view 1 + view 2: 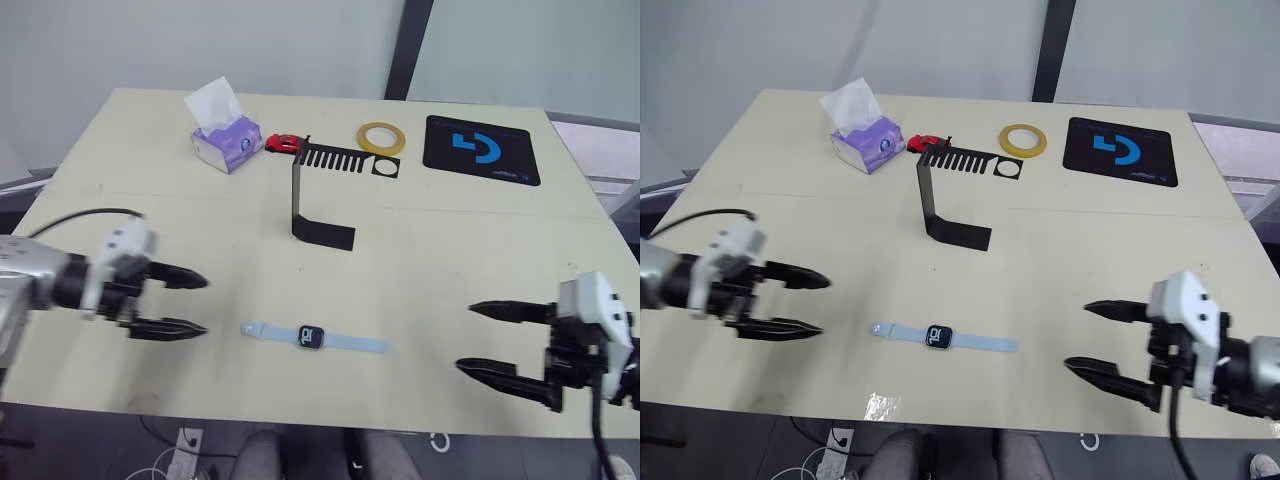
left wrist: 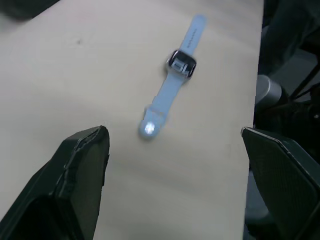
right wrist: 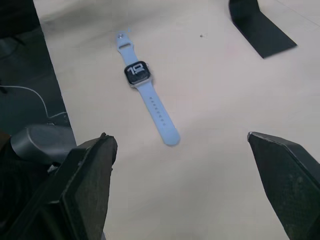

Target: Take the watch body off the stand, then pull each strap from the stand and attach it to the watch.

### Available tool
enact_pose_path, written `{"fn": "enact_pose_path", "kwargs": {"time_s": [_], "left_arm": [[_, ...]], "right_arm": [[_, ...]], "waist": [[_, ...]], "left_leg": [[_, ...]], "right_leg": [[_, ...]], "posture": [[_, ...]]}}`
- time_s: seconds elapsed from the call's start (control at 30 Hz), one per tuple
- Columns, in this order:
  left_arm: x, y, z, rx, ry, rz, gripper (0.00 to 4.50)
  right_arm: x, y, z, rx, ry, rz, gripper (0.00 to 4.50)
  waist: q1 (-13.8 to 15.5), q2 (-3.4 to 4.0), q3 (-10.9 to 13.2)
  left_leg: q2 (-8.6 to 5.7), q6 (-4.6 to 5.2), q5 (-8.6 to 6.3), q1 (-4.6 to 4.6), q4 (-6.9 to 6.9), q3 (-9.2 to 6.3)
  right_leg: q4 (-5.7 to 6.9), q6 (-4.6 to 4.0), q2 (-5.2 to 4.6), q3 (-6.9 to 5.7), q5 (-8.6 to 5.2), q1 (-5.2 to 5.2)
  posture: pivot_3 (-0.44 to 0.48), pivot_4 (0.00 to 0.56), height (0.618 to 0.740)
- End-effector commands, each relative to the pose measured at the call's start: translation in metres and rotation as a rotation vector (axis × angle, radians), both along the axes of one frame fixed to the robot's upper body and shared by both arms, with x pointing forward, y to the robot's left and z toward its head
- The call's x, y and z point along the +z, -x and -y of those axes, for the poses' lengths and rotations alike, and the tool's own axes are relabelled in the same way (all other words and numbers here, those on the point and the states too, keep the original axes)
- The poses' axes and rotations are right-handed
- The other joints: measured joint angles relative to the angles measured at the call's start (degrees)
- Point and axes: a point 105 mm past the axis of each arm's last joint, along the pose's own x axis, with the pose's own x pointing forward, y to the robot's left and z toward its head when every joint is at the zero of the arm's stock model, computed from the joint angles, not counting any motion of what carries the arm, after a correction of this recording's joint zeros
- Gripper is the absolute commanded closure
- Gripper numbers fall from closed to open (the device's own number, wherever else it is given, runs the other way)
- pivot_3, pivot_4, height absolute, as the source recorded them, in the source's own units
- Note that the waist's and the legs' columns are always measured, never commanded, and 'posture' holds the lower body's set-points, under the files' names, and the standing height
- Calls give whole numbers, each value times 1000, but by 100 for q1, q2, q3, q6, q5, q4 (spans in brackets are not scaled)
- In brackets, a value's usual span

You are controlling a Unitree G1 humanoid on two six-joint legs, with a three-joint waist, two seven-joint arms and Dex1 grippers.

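Observation:
The watch body [image 1: 311, 337] lies flat on the table near the front edge, with a pale blue strap [image 1: 266, 331] joined on its left side and another strap [image 1: 358, 344] on its right. The black stand [image 1: 322, 190] rises behind it at mid-table with nothing on its slotted top plate. My left gripper [image 1: 188, 304] is open, left of the watch and apart from it. My right gripper [image 1: 482, 340] is open, to the right of the watch, holding nothing. The watch [image 2: 181, 64] also shows ahead of the left fingers, and the watch [image 3: 136, 73] lies ahead of the right ones.
A tissue box [image 1: 226, 136], a small red toy car [image 1: 283, 144], a yellow tape ring [image 1: 381, 138] and a black mat with a blue logo [image 1: 482, 149] line the back of the table. The table's front edge [image 1: 300, 418] runs just below the watch.

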Motion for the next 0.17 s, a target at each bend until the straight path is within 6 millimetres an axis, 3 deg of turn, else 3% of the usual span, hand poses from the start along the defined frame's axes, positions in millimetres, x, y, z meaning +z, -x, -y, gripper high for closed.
{"fn": "enact_pose_path", "kwargs": {"time_s": [0.03, 0.17], "left_arm": [[14, 11, -12, 10, -13, 15, 17], [9, 15, -14, -1, -28, 51, 17]], "right_arm": [[13, 6, 11, 2, 8, 24, 0], [18, 0, 22, -28, 9, 53, 0]], "waist": [[0, 0, 0], [1, 1, 0]], "left_leg": [[0, 0, 0, 3, -4, 0], [1, -2, -1, 29, -26, 0]], "right_leg": [[-3, 0, 0, 0, 0, 4], [-24, -1, -15, -2, -1, 27]], "posture": [[0, 150, 738], [0, 150, 738]]}}
